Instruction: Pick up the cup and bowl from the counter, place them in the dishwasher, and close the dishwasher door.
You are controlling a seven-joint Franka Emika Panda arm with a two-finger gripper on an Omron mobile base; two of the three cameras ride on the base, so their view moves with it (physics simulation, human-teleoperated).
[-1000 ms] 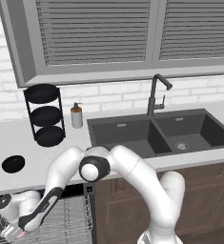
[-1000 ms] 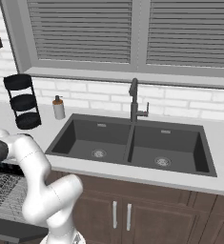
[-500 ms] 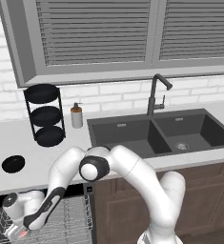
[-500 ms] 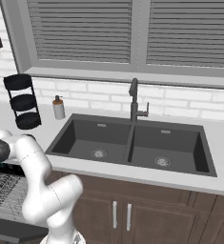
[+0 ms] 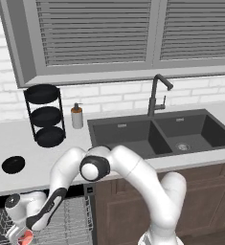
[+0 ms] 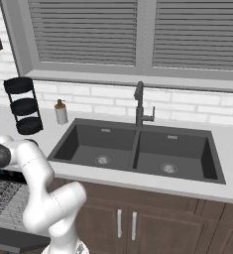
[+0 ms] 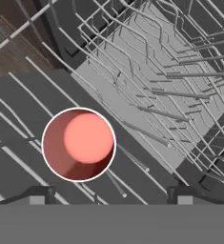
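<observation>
Even, flat rendered light, soft shadows, no glare, slightly blurry.

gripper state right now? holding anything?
Gripper: open, jaws spread wide. The cup sits upright in the dishwasher rack just ahead of the jaws and off to one side, not gripped.

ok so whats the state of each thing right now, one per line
cup: upright, red inside up, in the dishwasher rack, just ahead of the tool's tips but not gripped
tool: open
bowl: on the counter, not yet picked up
dishwasher: open, wire rack out
faucet: no water visible
sink: no dishes seen in it
</observation>
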